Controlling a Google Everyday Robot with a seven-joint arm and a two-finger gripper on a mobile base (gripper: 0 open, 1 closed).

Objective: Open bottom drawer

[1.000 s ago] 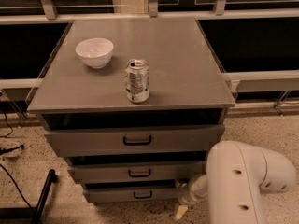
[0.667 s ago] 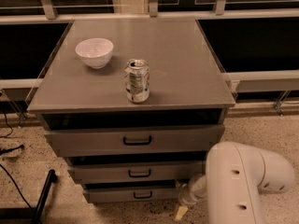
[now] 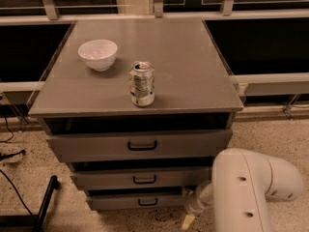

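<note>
The bottom drawer (image 3: 140, 201) is the narrowest grey front at the foot of the cabinet, with a small black bar handle (image 3: 147, 202). It looks closed, set back under the two larger drawer fronts. My gripper (image 3: 189, 215) hangs low by the floor, in front of the bottom drawer's right end and well right of the handle. My white arm (image 3: 246, 192) hides most of it.
The mid-sized drawer (image 3: 140, 179) and the widest top drawer (image 3: 140, 145) sit above. A white bowl (image 3: 98, 53) and a soda can (image 3: 142, 83) stand on the cabinet top (image 3: 183, 57). A black leg (image 3: 46, 202) and cables (image 3: 12, 153) lie on the floor at left.
</note>
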